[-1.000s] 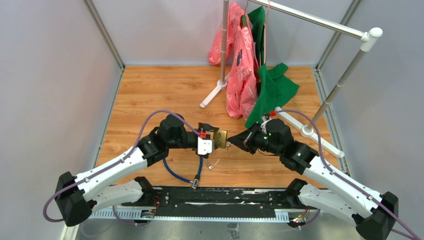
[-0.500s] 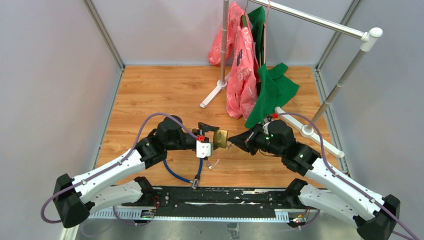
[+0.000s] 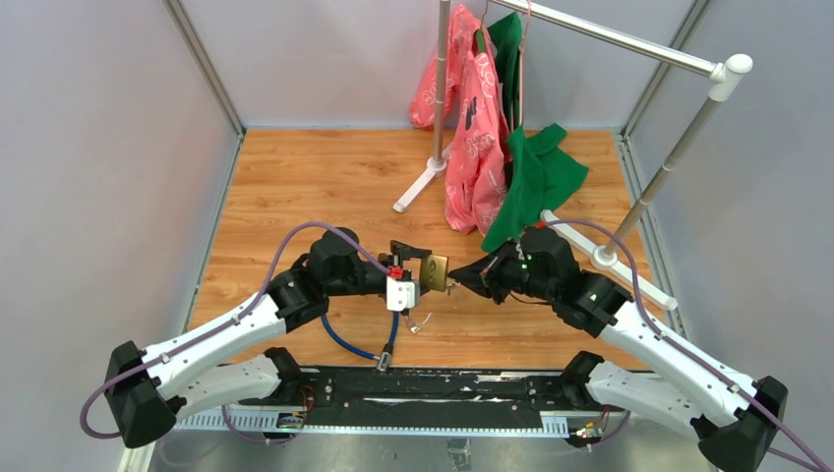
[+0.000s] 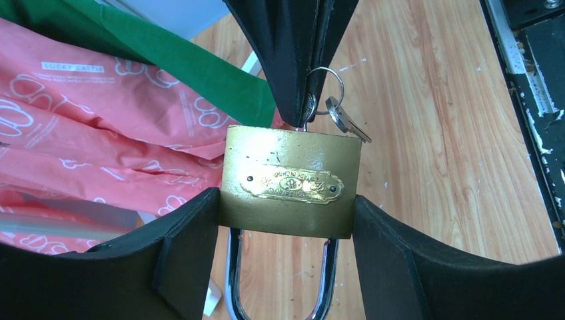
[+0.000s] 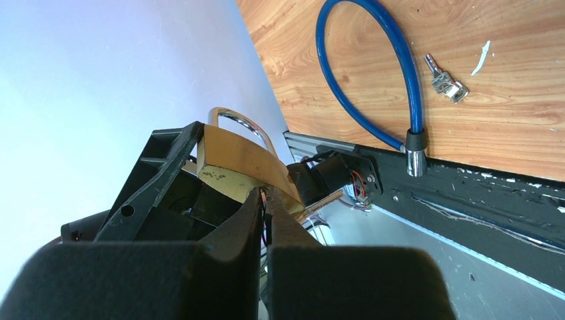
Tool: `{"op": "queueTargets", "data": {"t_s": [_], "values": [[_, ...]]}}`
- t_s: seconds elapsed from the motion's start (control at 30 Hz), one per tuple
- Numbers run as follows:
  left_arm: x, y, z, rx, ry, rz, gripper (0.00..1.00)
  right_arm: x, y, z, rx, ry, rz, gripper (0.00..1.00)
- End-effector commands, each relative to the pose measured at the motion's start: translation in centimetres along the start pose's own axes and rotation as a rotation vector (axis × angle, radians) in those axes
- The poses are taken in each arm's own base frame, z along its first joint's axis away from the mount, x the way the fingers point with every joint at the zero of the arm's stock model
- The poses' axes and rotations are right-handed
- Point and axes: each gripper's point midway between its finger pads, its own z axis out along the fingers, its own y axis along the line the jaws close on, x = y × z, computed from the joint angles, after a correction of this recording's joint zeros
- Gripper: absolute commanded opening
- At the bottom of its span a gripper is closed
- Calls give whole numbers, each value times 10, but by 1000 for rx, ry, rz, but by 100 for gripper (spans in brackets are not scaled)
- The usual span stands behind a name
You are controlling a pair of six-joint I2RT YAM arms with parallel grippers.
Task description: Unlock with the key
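A brass padlock (image 3: pixel 433 266) is held above the wooden floor between my two arms. My left gripper (image 3: pixel 418 267) is shut on its body, one finger on each side in the left wrist view (image 4: pixel 288 215). Both legs of the chrome shackle (image 4: pixel 232 287) enter the body. My right gripper (image 3: pixel 455 282) is shut, with its tips against the padlock's keyhole end (image 5: pixel 264 197). The key between them is mostly hidden. A key ring (image 4: pixel 331 72) with a spare key (image 4: pixel 348 124) hangs beside the right fingers (image 4: pixel 293 60).
A blue cable lock (image 3: pixel 346 342) lies on the floor below the padlock, with small keys (image 3: pixel 418 324) next to it. A garment rack (image 3: pixel 437 88) with pink bags (image 3: pixel 470 147) and green cloth (image 3: pixel 539 177) stands behind. A black rail (image 3: pixel 423 386) runs along the near edge.
Both arms have shifted slightly. The left wrist has barely moved. The padlock stays in the left gripper, and the right gripper stays at its keyhole end.
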Motion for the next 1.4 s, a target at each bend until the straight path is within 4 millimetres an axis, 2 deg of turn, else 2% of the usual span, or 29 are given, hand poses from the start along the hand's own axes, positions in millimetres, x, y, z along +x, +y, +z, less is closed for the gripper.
{"op": "queueTargets", "data": {"t_s": [0.0,0.03,0.07,0.13,0.17,0.2,0.27,0.33,0.4,0.53,0.7,0.87,1.07,1.2,1.37], "values": [[-45,59,-14,-222,-113,146,0,11,-44,-6,182,45,23,0],[-44,58,-14,-222,-111,145,0,10,-42,-7,165,40,1,5],[-44,58,-14,-221,-111,144,0,9,-38,-8,142,37,-34,18],[-44,58,-13,-218,-112,140,0,3,-27,-11,86,1,-132,63],[-44,58,-13,-218,-114,138,0,-2,-23,-14,66,-28,-193,78],[-45,58,-13,-217,-117,137,0,-8,-20,-17,49,-59,-285,81],[-44,57,-12,-213,-116,134,0,-23,-20,-23,43,-121,-539,83],[-44,57,-12,-210,-116,129,0,-30,-24,-26,45,-131,-743,83],[-44,55,-10,-200,-120,122,0,-26,-20,-29,2,-105,-900,81],[-47,51,-9,-177,-138,113,0,-10,-1,-32,-144,-48,-1084,80],[-52,38,-6,-97,-169,97,0,-2,25,-29,-222,-18,-1186,79],[-63,30,-4,-44,-219,77,0,3,41,-22,-259,7,-1218,78],[-67,30,-5,-38,-230,71,0,15,48,-8,-293,93,-1200,72],[-68,29,-5,-36,-236,70,0,18,51,-7,-314,96,-1194,70],[-69,29,-6,-35,-238,70,0,25,48,-4,-328,149,-1184,63]]}}
